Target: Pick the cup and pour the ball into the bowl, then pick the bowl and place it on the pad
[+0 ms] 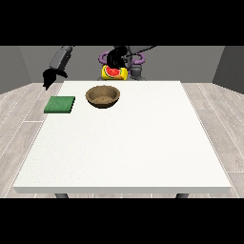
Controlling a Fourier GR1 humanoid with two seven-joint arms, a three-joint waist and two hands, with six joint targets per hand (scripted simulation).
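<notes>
Holding a yellow cup (115, 73) tipped on its side near the upper middle of the frame, the robot hand at the view's right (116, 58) is reaching across from the robot's body and hanging above the far edge of the white table (124, 152). The dark fingers are wrapping over the top of the cup, so this robot hand is closed around it. The cup is showing a red patch with a green edge on its side, and it is hovering just above and behind the bowl, a little toward the right of it. Whether the ball is inside the cup cannot be told.

The brown bowl (102, 96) is sitting upright on the table in the upper part of the frame, slightly left of centre, and nothing is showing inside it.

The green pad (60, 105) is lying flat near the table's left edge, just left of the bowl and apart from it.

The robot hand at the view's left (49, 77) is hanging at the end of a grey arm in the upper left of the frame, off the table's corner, above and behind the pad. It is holding nothing, and how its fingers are lying cannot be told.
</notes>
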